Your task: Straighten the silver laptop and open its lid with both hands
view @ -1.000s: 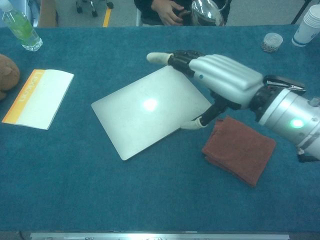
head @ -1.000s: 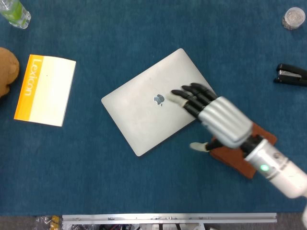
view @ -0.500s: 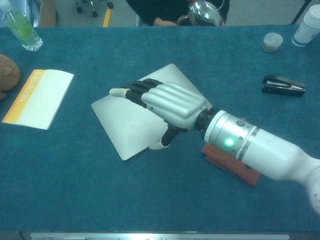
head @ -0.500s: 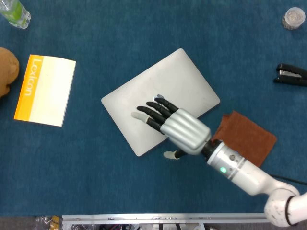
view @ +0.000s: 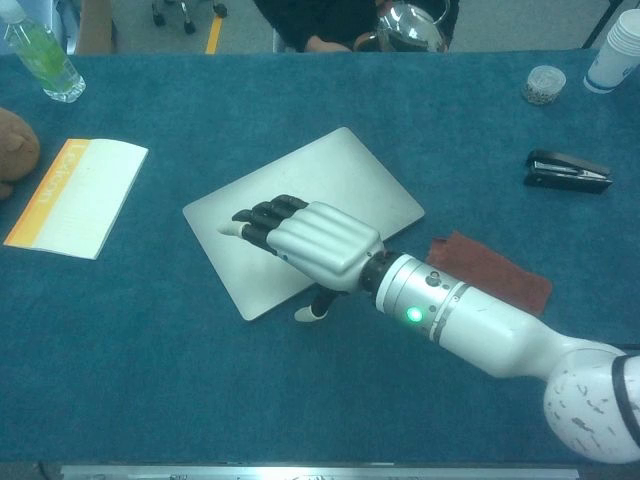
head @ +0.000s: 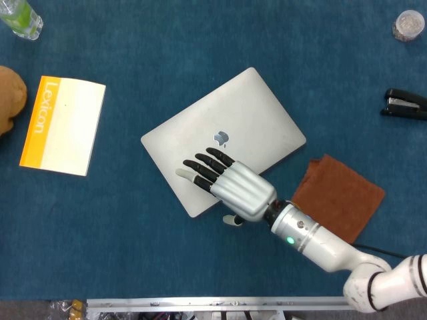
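Note:
The silver laptop [head: 250, 113] [view: 335, 175] lies closed and skewed on the blue table, its near-left corner pointing toward me. My right hand [head: 230, 187] [view: 305, 235] lies flat over the near-left part of the lid with its fingers stretched out and holding nothing. Its thumb hangs off the laptop's near edge. Whether the fingertips [head: 193, 167] press on the lid or hover just above it is unclear. My left hand shows in neither view.
A red cloth [head: 340, 197] [view: 495, 270] lies right of the laptop, under my forearm. A yellow-and-white booklet [head: 63, 127], a brown plush toy [head: 8, 100] and a bottle [head: 20, 17] are at left. A black stapler [head: 405, 105], a small jar [head: 407, 25] and paper cups [view: 615, 50] are at right.
My right hand has swept from the lid's right edge leftward and nearer across the lid, and lower. The laptop has not turned.

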Motion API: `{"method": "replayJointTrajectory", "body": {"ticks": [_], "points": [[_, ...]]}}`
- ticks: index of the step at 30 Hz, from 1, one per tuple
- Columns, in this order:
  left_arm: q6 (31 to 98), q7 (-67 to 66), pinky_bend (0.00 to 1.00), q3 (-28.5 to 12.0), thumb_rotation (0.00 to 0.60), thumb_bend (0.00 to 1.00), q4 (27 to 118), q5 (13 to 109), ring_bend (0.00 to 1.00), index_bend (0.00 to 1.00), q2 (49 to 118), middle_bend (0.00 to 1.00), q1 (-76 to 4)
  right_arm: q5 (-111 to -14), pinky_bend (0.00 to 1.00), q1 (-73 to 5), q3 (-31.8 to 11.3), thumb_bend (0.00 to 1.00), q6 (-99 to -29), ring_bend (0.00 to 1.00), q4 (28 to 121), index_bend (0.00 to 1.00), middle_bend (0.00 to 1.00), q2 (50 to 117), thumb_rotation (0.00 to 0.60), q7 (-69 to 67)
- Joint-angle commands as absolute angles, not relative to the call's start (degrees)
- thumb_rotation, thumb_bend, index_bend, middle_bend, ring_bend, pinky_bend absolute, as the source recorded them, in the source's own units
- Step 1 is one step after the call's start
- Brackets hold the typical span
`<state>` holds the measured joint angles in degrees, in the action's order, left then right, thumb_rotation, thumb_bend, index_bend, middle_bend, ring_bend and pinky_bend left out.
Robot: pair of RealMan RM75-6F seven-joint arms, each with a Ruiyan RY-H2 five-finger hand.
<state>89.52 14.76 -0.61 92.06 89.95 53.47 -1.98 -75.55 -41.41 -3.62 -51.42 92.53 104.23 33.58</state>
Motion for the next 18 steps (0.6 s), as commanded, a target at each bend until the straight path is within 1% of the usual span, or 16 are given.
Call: {"method": "replayJointTrajectory", "body": {"ticks": [1, 9, 18], "points": [[89.52, 14.97, 0.13, -0.60, 0.600, 0.40, 91.85, 89.93, 0.04, 0.15, 53.48, 0.10, -1.94, -75.16, 0.06, -41.90, -3.55, 0.00, -51.38, 0.00, 89.60, 0.00, 0.06, 106.53, 0.600, 33.50], [89.68, 15.97, 0.13, -0.58, 0.600, 0.40, 90.85, 89.88, 0.04, 0.15, 53.58, 0.10, -1.77, -75.29, 0.07, -42.80, -4.27, 0.00, -51.43, 0.00, 83.74, 0.00, 0.06, 110.60, 0.600, 32.43], [89.70, 16.65, 0.13, -0.57, 0.600, 0.40, 90.29, 89.88, 0.04, 0.15, 53.60, 0.10, -1.70, -75.45, 0.06, -43.66, -4.60, 0.00, -51.00, 0.00, 80.05, 0.00, 0.05, 113.37, 0.600, 31.72]]}}
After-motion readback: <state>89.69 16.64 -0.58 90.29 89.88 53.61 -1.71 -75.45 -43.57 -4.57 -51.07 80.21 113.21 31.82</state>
